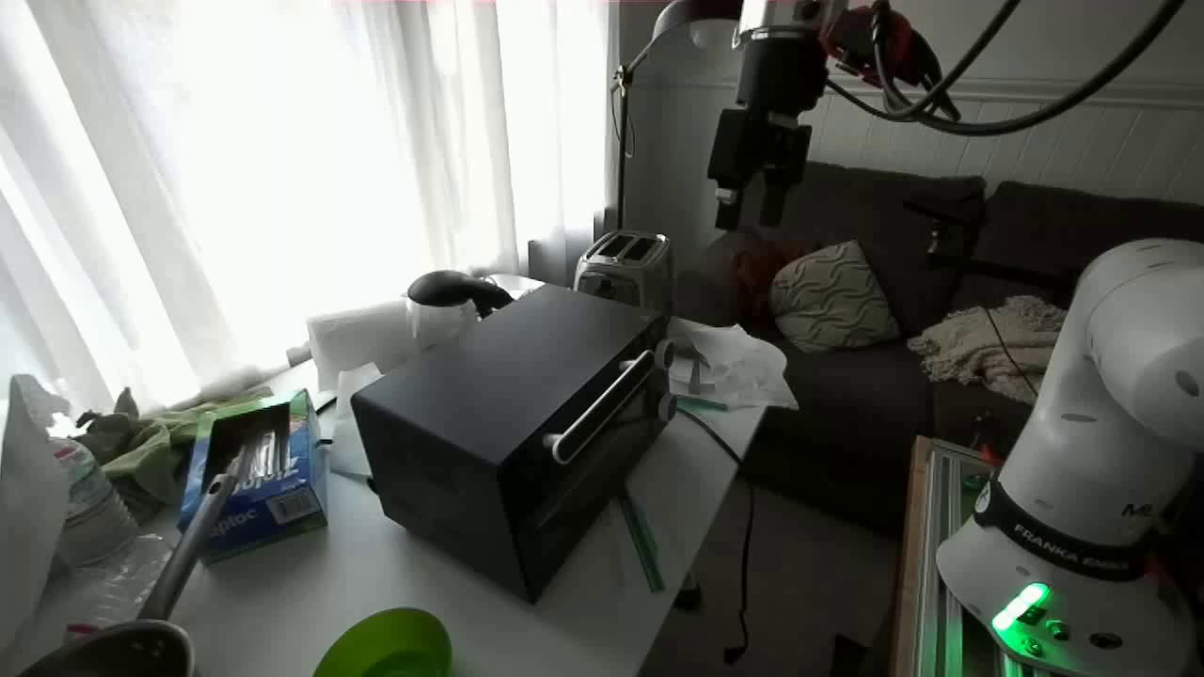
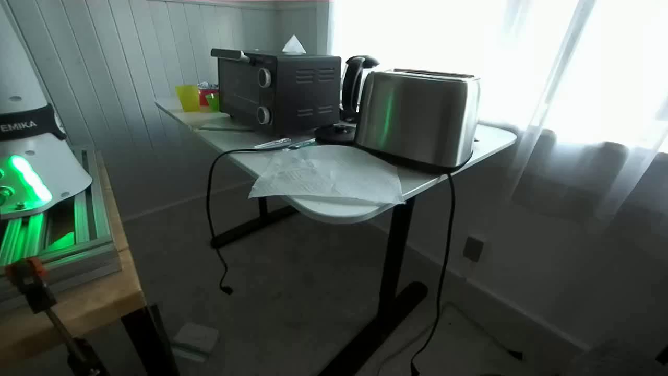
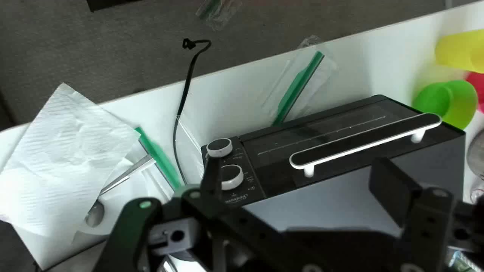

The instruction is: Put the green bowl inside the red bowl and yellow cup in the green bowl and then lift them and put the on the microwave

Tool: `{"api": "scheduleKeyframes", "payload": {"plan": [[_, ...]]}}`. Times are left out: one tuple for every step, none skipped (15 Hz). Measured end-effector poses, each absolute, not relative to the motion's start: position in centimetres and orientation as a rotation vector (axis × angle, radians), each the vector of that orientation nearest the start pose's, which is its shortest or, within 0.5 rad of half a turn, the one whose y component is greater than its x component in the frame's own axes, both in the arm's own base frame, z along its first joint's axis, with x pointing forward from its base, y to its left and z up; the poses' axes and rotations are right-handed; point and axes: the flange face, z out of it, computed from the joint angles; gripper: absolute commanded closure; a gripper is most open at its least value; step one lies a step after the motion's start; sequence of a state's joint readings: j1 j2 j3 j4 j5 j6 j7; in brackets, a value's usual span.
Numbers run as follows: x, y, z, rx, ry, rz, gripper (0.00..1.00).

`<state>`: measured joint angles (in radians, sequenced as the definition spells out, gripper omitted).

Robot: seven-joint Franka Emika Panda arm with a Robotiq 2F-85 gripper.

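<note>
Green bowl [image 1: 384, 644]: round, plain, smooth, bright lime; on the white tabletop [image 1: 527, 639], in the foreground of an exterior view, near the end of the microwave [image 1: 508, 367]. Yellow cup [image 3: 459, 49] and red bowl [image 3: 478, 82]: beside it, both cropped in the wrist view. Microwave: boxy, matte casing, black; bar handle [image 3: 366, 140], two pale-rimmed round knobs [image 3: 219, 146]. Gripper [image 1: 750, 212]: black, raised above the microwave, fingers spread wide, only air between.

Open room lies above the microwave [image 1: 513, 423], its handle [image 1: 607, 405] jutting in front.
</note>
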<state>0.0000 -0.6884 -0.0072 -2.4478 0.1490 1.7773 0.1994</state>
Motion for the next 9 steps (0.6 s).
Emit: {"api": "scheduleKeyframes", "payload": {"plan": [[34.57,1.00,53.42,-2.969,0.349,-0.005,0.00],[34.57,1.00,53.42,-2.969,0.349,-0.005,0.00],[34.57,1.00,53.43,-2.969,0.349,-0.006,0.00],[34.57,1.00,53.43,-2.969,0.349,-0.006,0.00],[34.57,1.00,53.43,-2.969,0.349,-0.006,0.00],[34.57,1.00,53.44,-2.969,0.349,-0.006,0.00],[34.58,1.02,53.41,-2.970,0.349,-0.005,0.00],[34.60,1.17,53.39,-2.973,0.337,-0.005,0.00],[34.72,1.69,53.51,-2.981,0.300,-0.017,0.00]]}}
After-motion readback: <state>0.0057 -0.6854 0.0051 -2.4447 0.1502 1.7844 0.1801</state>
